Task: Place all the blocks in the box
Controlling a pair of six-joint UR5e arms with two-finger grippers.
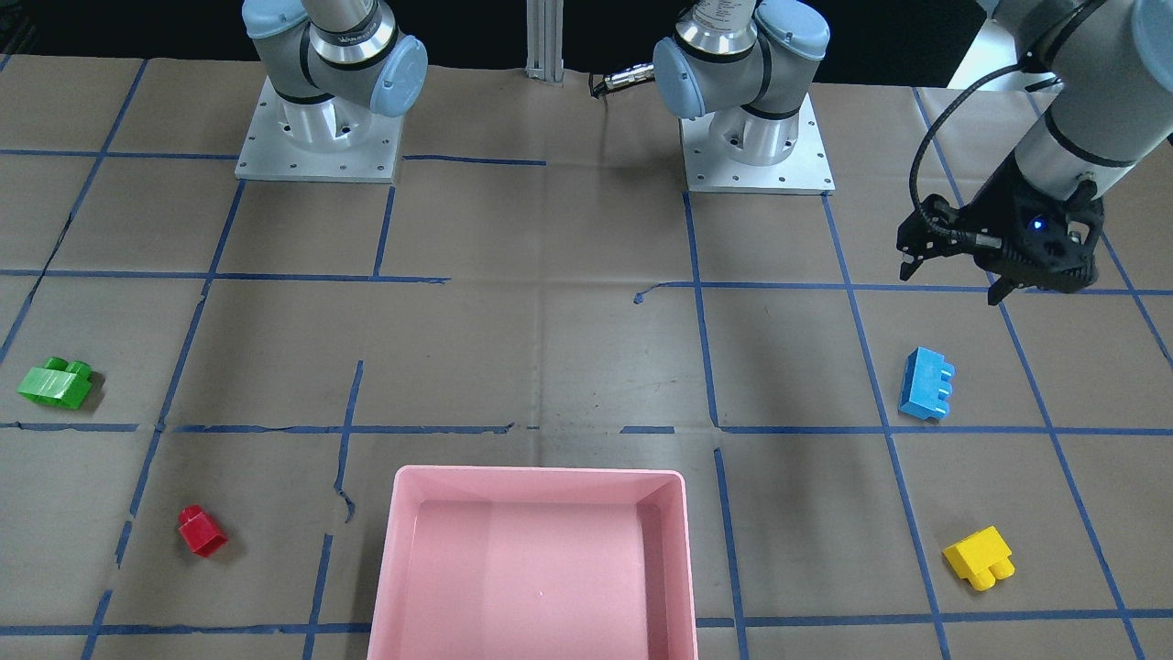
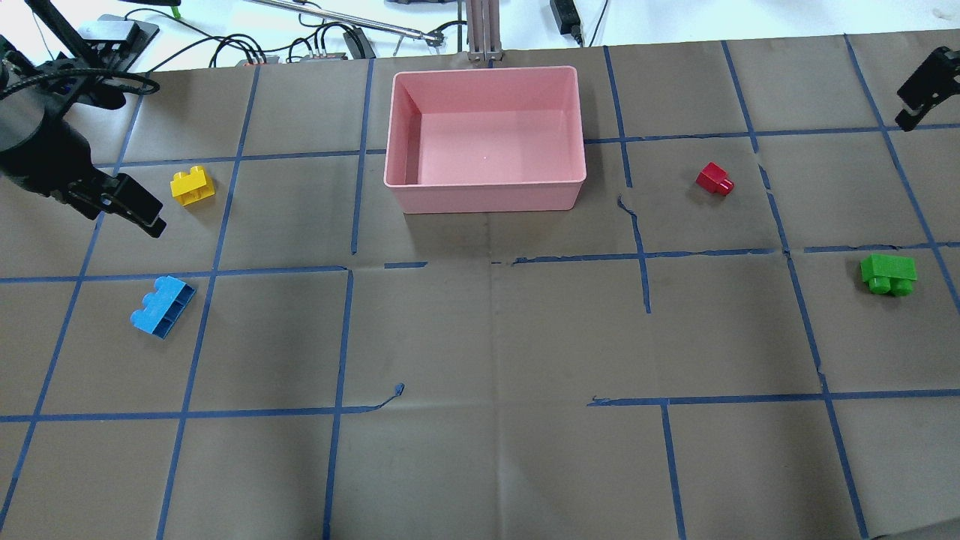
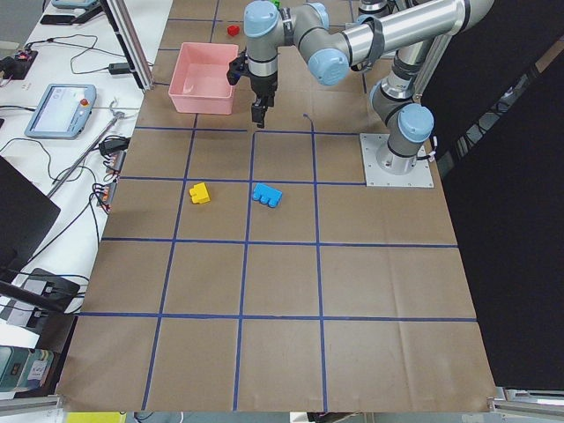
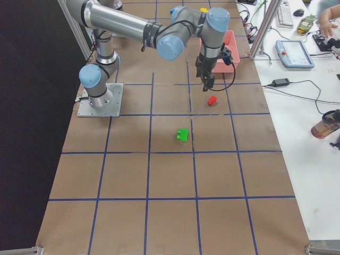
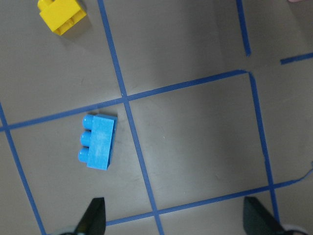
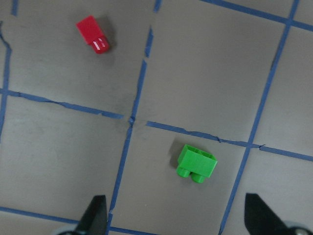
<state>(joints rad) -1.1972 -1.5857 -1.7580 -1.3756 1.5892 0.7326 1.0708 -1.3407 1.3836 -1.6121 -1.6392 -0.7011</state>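
Observation:
All blocks lie on the table outside the pink box. The blue block and the yellow block lie on my left side. The green block and the red block lie on my right side. My left gripper is open and empty, hovering above the table near the blue block, with the yellow block further off. My right gripper is open and empty, high above the green block and the red block.
The box stands at the table's far middle edge. The two arm bases are bolted on the robot's side. Cables and devices lie beyond the far edge. Blue tape lines cross the brown table.

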